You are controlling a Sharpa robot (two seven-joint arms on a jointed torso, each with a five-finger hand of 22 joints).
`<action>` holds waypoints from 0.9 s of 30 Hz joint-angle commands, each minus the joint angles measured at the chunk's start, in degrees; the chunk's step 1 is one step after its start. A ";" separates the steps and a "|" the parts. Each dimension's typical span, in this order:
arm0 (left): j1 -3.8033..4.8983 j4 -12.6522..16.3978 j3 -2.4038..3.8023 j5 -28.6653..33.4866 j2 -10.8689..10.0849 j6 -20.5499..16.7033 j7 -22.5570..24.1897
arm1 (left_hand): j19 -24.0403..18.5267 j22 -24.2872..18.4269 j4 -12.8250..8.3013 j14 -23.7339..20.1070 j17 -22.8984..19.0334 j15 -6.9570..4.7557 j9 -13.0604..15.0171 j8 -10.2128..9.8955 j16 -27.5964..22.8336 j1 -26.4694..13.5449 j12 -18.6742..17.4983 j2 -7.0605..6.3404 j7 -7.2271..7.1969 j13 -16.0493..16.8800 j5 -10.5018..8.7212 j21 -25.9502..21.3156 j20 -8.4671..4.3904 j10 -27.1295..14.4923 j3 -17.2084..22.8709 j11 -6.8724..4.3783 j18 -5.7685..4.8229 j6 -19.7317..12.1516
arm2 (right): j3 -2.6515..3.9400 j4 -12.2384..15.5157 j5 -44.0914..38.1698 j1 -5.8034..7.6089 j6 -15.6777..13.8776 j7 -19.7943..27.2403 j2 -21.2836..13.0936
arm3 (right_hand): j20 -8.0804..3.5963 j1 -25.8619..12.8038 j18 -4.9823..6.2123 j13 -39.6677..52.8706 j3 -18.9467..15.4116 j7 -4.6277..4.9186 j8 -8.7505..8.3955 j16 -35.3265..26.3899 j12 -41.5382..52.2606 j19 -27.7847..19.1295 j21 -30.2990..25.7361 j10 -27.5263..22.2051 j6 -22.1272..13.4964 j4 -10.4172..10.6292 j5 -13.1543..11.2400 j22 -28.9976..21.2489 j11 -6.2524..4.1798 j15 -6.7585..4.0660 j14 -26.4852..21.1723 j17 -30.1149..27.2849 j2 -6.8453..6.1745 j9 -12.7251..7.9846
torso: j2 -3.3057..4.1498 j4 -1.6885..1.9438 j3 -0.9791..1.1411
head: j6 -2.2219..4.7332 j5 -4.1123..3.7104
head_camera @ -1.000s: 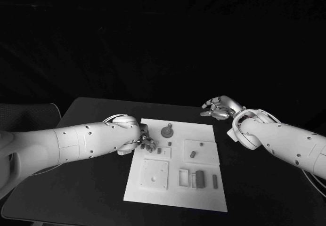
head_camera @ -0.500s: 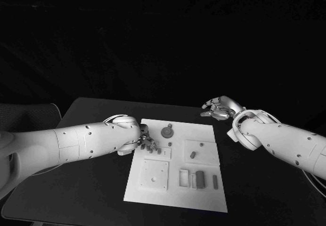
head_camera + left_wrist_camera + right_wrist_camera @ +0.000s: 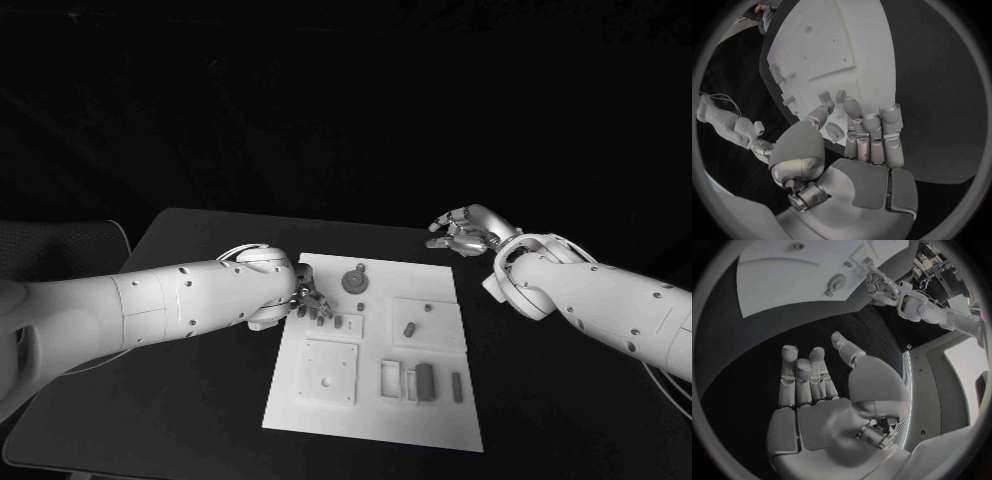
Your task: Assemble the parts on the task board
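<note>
Over the last second only the left hand's fingers have visibly moved: the left robot hand (image 3: 307, 303) stays low over the white task board (image 3: 433, 420) near its small parts (image 3: 338, 322), fingers loosely apart and empty, the right robot hand (image 3: 462, 231) still open over the table (image 3: 202, 240), so assembly has not advanced.

Black table (image 3: 202, 400) against deep darkness on every side.
</note>
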 commanded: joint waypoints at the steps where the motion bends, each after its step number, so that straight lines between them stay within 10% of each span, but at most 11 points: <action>1: 0.02 0.16 0.05 0.34 -0.38 -1.65 1.08 | -0.45 0.87 0.00 -0.13 -0.09 -0.39 -0.11 0.33 0.34 0.20 0.28 0.66 0.49 -0.08 -0.23 -0.20 -0.34 -0.44 0.16 0.17 3.81 -0.14 | 0.00 0.06 -0.43 0.01 0.41 0.27 -0.03 | -0.40 -0.65 0.94 -0.06 0.24 1.23 0.39 0.03 0.25 -0.13 -0.34 -0.04 -0.75 0.18 0.07 0.27 0.25 -0.12 0.36 -0.05 -0.01 -0.09 | -0.03 0.02 -0.03 | 0.09 0.04; 14: 0.13 0.52 0.15 5.30 -2.51 -5.77 4.03 | -1.49 0.63 -3.53 -0.92 -0.87 0.29 -0.92 -0.08 -0.65 1.02 -0.55 5.20 1.25 -0.95 7.37 -0.95 -0.08 -1.79 -0.70 0.91 3.66 -1.73 | -0.01 -0.11 -0.44 0.01 0.09 0.29 -0.07 | -0.41 -0.67 0.94 -0.06 0.25 1.23 0.40 0.03 0.25 -0.13 -0.34 -0.04 -0.76 0.18 0.07 0.27 0.25 -0.12 0.36 -0.05 -0.02 -0.10 | -0.04 0.06 -0.10 | 0.58 -0.15; 22: 0.78 -1.12 0.30 17.48 -3.11 -9.01 10.43 | -3.71 -0.35 -3.94 -2.84 -2.22 1.84 -2.11 -1.67 -2.54 0.14 -2.49 3.61 2.87 -2.11 3.42 -3.37 0.78 -4.84 -0.88 2.52 3.22 -5.12 | -0.01 -0.33 -0.47 -0.03 -0.08 0.32 -0.10 | -0.40 -0.70 0.94 -0.07 0.24 1.23 0.41 0.03 0.25 -0.14 -0.35 -0.05 -0.75 0.17 0.07 0.27 0.25 -0.12 0.36 -0.06 -0.08 -0.11 | -0.07 0.02 -0.05 | 0.93 -0.25; 27: 1.10 -2.67 0.32 25.68 -3.58 -14.18 16.21 | -6.54 -1.84 -4.54 -5.51 -3.97 3.50 -3.52 -3.26 -5.66 0.68 -5.55 5.14 4.44 -4.12 3.64 -6.48 2.24 -7.78 0.03 4.21 2.78 -8.02 | -0.02 -0.41 0.00 -0.20 0.10 0.74 -0.17 | -0.40 -0.71 0.94 -0.08 0.25 1.23 0.41 0.02 0.25 -0.14 -0.35 -0.05 -0.75 0.16 0.07 0.27 0.25 -0.12 0.36 -0.06 -0.10 -0.11 | -0.15 0.03 -0.01 | 1.32 -0.43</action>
